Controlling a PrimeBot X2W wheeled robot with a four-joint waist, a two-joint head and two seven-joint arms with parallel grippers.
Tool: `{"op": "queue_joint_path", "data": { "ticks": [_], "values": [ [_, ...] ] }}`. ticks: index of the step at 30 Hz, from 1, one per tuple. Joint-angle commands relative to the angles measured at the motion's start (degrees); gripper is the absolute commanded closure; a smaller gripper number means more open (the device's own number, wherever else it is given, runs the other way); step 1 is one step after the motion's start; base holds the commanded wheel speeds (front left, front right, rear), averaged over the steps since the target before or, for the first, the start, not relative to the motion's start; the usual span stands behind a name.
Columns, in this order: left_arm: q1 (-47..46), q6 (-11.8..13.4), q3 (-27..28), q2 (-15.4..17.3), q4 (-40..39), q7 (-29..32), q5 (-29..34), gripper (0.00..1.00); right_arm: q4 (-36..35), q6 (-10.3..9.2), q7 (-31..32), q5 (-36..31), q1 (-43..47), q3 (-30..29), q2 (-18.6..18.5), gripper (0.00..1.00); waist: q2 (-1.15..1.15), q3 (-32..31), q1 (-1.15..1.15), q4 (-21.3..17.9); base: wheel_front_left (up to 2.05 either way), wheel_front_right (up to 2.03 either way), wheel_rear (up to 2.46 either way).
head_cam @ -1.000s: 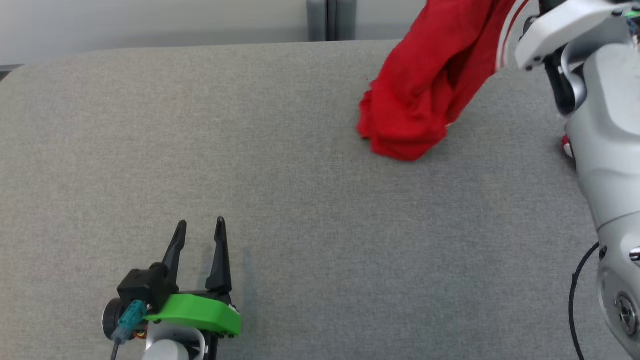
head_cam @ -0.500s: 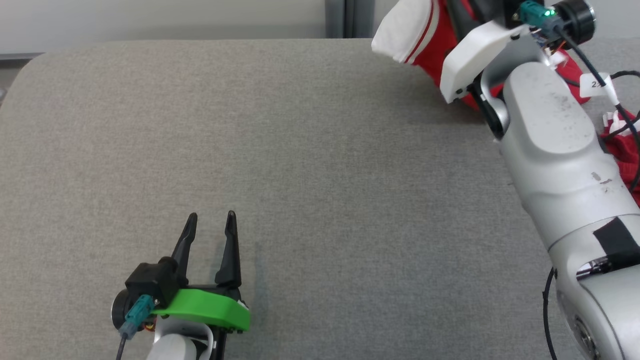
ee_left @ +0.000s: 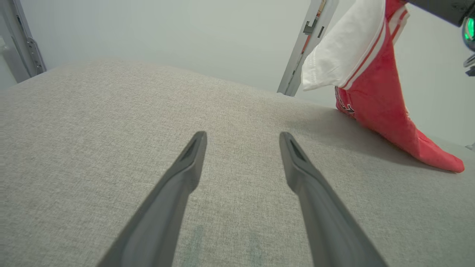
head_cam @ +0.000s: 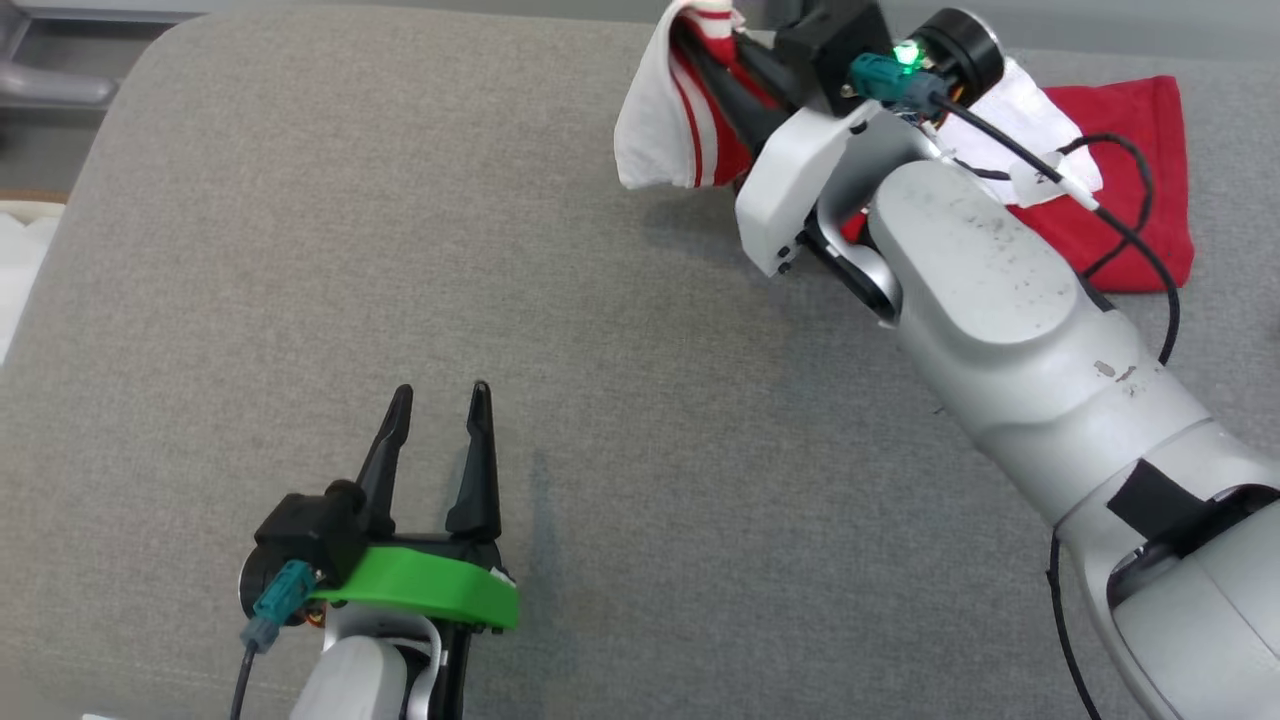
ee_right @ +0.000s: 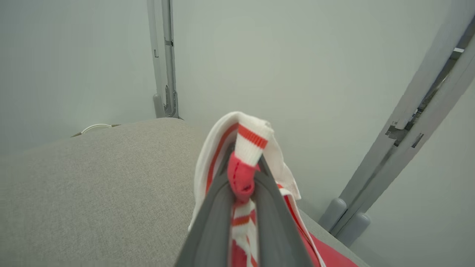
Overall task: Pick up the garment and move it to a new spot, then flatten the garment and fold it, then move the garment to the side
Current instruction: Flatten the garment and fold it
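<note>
I've got the red-and-white fabric garment [head_cam: 690, 130] pinched in the R gripper [ee_right: 243, 185] at 1 o'clock, mid-relocation; L gripper [head_cam: 437, 440] splayed, empty. Next: lay it down, flatten.

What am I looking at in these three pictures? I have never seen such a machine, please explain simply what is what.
This is a two-armed robot working over a grey padded table. One picture comes from a camera on its head, looking down. The other two come from small cameras on each wrist, looking along that arm's two dark fingers.

In the head view, the left gripper, with the green part, rests low with its fingers apart and nothing between them. The left wrist view shows the same open fingers over the bare cloth surface.

The right gripper, on the big pale arm, is shut on the garment, a red piece with white and striped trim. It holds one end lifted, while the rest trails down and lies on the table at the far right.
</note>
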Motion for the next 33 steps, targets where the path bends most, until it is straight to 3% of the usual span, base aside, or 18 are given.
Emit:
{"op": "queue_joint_path", "data": {
  "ticks": [1,2,3,9,15,21,27,33],
  "values": [
    [-1.4,0.6,-0.5,0.1,-0.7,-0.2,-0.3,0.0,0.7,-0.09,2.9,1.3,-0.3,3.7,-0.2,0.57,0.0,1.7,0.0,1.5,0.0,0.0,0.0],
    [-1.5,0.7,-0.6,0.1,-0.9,-0.2,-0.3,0.0,0.8,-0.09,3.4,1.3,-0.3,5.0,-0.2,0.04,0.0,1.9,0.0,1.6,0.0,0.0,0.0],
    [-1.7,0.8,-0.6,0.1,-1.0,-0.2,-0.3,0.0,0.7,-0.09,3.4,1.3,-0.3,6.1,-0.1,0.0,0.0,2.1,0.0,1.6,0.0,0.0,0.0],
    [-2.1,1.2,0.2,0.1,-1.6,-0.2,-0.1,0.0,0.9,-0.09,2.4,4.0,0.1,9.8,-0.3,0.0,0.0,3.1,0.0,-0.1,0.0,0.0,0.0],
    [-2.0,0.9,1.4,0.1,-1.5,-0.2,1.0,0.0,3.9,-0.09,-2.4,2.6,-0.5,6.4,-0.1,0.0,0.0,2.2,0.0,-3.2,0.0,0.0,0.0],
    [-1.3,0.2,2.7,0.1,-1.0,-0.2,2.5,0.0,6.4,-0.09,-4.6,-2.4,3.3,-2.1,-0.1,0.0,0.0,-0.4,0.0,-6.5,0.0,0.0,0.0],
    [-1.5,-0.8,2.8,0.1,-0.3,-0.2,4.2,0.0,-2.7,-0.09,-4.6,-10.9,15.6,-15.7,-1.4,0.0,0.0,-3.4,0.0,-9.8,0.0,0.0,0.0],
    [0.0,-1.4,1.9,0.1,1.6,-0.2,4.7,0.0,-12.2,-0.09,-4.6,-17.8,30.4,-25.5,-1.1,0.0,0.0,-6.5,0.0,-12.9,0.0,0.0,0.0]
  ]
}}
